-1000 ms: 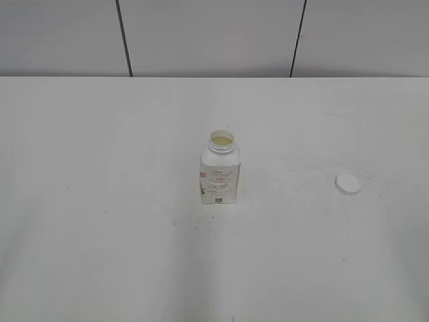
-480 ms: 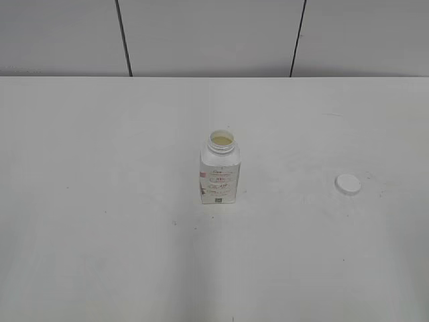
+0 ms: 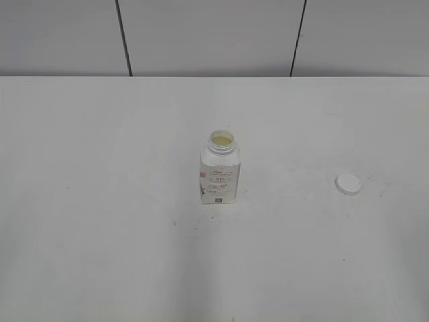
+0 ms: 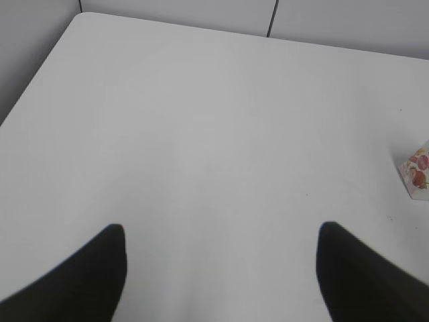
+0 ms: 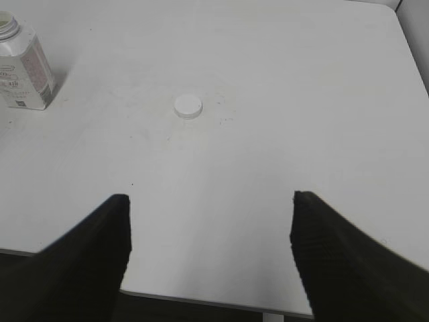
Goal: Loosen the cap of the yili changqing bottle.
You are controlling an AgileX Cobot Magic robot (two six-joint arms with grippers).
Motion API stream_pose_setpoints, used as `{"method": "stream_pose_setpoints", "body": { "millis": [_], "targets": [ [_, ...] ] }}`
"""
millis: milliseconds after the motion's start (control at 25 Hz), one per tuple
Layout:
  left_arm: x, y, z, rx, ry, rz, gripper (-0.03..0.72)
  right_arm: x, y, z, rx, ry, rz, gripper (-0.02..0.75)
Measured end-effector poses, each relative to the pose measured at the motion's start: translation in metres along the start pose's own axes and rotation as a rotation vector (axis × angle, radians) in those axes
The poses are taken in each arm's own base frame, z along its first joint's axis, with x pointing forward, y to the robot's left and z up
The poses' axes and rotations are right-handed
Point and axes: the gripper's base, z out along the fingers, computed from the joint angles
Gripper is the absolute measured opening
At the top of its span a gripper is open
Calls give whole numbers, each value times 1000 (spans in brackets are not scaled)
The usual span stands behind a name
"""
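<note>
The yili changqing bottle stands upright at the table's middle, its neck open with pale liquid showing. It also shows in the right wrist view at the top left, and its corner shows in the left wrist view at the right edge. The white cap lies flat on the table to the bottle's right, apart from it; it also shows in the right wrist view. My left gripper is open and empty over bare table. My right gripper is open and empty near the table's front edge.
The white table ends at a grey panelled wall at the back. The table's front edge shows in the right wrist view. The table's left corner shows in the left wrist view.
</note>
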Motion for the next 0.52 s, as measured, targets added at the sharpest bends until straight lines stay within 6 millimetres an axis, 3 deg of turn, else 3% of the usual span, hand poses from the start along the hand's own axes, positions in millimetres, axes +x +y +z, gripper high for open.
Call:
{"method": "stream_pose_setpoints", "body": {
  "millis": [520],
  "targets": [
    [1,-4,0,48,7,70,533,0,0,0,0,0,0,585]
  ]
}}
